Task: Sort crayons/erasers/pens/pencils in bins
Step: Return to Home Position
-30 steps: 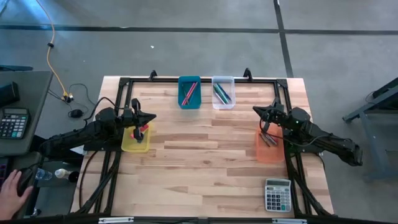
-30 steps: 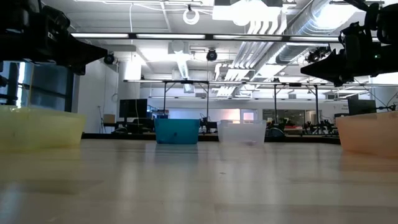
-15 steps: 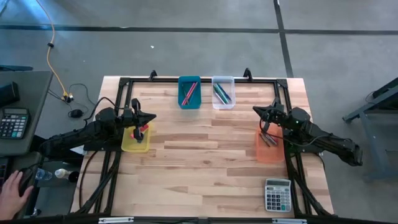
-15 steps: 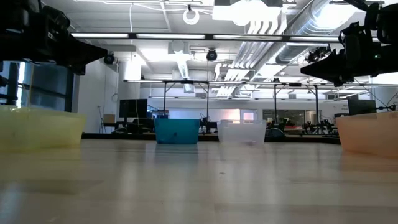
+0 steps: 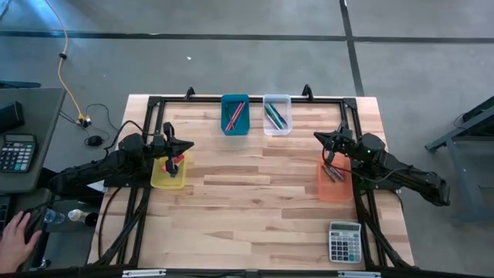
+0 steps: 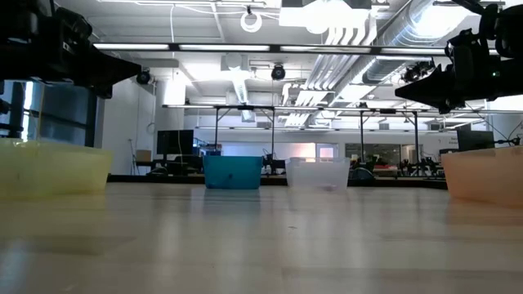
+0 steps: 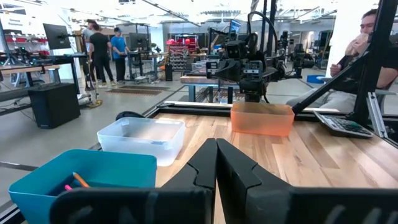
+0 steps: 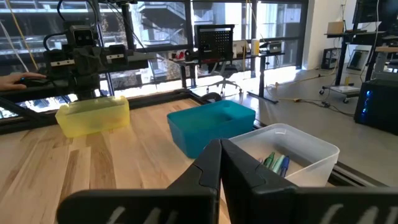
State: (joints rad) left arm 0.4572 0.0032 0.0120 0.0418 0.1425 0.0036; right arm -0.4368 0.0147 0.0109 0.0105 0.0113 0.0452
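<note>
Four bins stand on the wooden table: a yellow bin (image 5: pixel 168 172) at the left holding small red pieces, a teal bin (image 5: pixel 235 114) and a clear bin (image 5: pixel 276 114) at the far edge with thin sticks inside, and an orange bin (image 5: pixel 333 181) at the right with sticks. My left gripper (image 5: pixel 187 145) hovers shut above the yellow bin's far end, pointing level. My right gripper (image 5: pixel 317 137) hovers shut above the orange bin's far end, also level. Neither holds anything. In the wrist views both finger pairs (image 7: pixel 216 163) (image 8: pixel 221 163) meet with no gap.
A grey calculator (image 5: pixel 345 242) lies at the table's near right corner. A black frame (image 5: pixel 247 99) runs round the table's edges. Off the table at the left, a person's hand (image 5: pixel 17 232) rests beside another calculator (image 5: pixel 17 152). Bare wood lies in the middle.
</note>
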